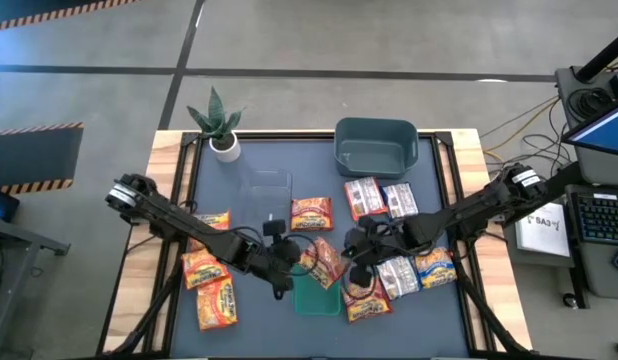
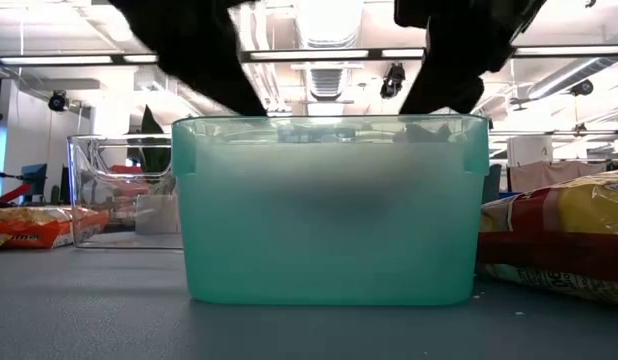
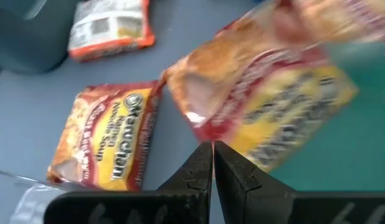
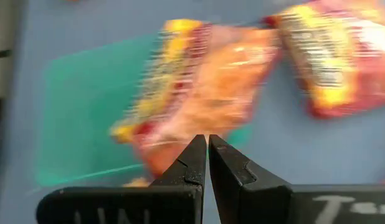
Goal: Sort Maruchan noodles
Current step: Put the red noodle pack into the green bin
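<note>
We record a dark table [image 1: 249, 170] with wooden side edges. Directly on it lie scattered Maruchan noodles [image 1: 311, 212], a green bin [image 1: 317, 297], a grey-blue bin [image 1: 376, 146], a clear container [image 1: 263, 193] and a potted plant [image 1: 219, 125].

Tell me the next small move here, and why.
Probably open the right gripper, to take up a packet. The orange packet already lies at the back of the green bin, below the shut left gripper and the shut right gripper. Neither one holds it.
</note>
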Action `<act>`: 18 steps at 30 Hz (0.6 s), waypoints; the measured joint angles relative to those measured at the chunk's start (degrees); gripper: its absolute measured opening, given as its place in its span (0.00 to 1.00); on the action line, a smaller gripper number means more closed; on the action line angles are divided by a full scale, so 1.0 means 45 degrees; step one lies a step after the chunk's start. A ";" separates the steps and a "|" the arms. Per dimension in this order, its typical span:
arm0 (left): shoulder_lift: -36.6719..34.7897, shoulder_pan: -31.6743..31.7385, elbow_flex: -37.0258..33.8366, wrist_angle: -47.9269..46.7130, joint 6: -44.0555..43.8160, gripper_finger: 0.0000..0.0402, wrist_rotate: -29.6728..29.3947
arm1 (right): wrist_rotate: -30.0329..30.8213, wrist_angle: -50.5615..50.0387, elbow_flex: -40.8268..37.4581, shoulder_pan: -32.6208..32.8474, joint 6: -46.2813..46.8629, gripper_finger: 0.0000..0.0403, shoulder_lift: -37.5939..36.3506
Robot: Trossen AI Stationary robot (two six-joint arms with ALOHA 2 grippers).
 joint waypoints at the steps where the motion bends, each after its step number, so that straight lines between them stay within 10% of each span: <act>1: -0.0167 -0.0127 0.0057 -0.0206 -0.0081 0.00 0.0330 | 0.0657 -0.0607 0.0037 -0.0009 0.0239 0.02 -0.0014; 18: 0.0729 -0.0799 -0.0392 0.0395 -0.1827 0.00 0.2850 | -0.0790 0.1457 0.0346 0.0637 0.0525 0.02 0.1399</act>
